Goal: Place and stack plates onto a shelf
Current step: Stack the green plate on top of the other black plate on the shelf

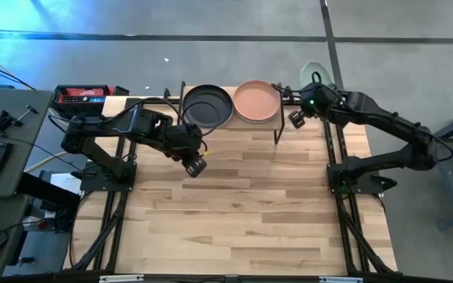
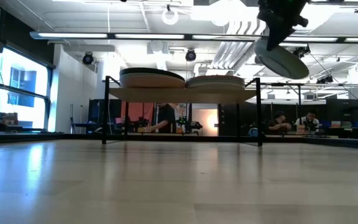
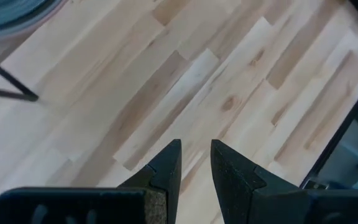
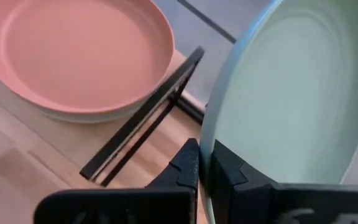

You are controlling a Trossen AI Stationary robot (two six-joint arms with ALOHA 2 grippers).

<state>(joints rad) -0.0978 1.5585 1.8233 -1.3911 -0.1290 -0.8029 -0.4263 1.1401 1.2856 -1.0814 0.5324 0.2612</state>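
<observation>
The shelf (image 1: 233, 123) stands at the table's far edge on black legs. It carries two stacks: a black plate (image 1: 208, 105) tops the left one and a peach plate (image 1: 255, 101) the right one. In the low view both stacks (image 2: 153, 78) (image 2: 215, 82) rest on the wooden top (image 2: 179, 93). My right gripper (image 4: 205, 149) is off the shelf's right end, shut on a pale green plate (image 4: 297, 93) (image 1: 318, 74). My left gripper (image 1: 196, 166) hovers over bare table just near of the shelf, its fingers (image 3: 196, 149) slightly open on nothing. My right gripper pinches the pale green plate by its rim (image 4: 211, 127), one finger on the inner face and one on the underside. In the low view the fingers come from above and the plate (image 2: 283, 61) hangs below them, tilted and lifted clear, higher than the shelf top.
Under the peach plate (image 4: 73, 50) a paler plate's rim shows. A black shelf frame bar (image 4: 143, 124) lies between the held plate and that stack. A red device (image 1: 82, 95) sits at the table's far left corner. The table's near half (image 1: 234, 220) is bare wood.
</observation>
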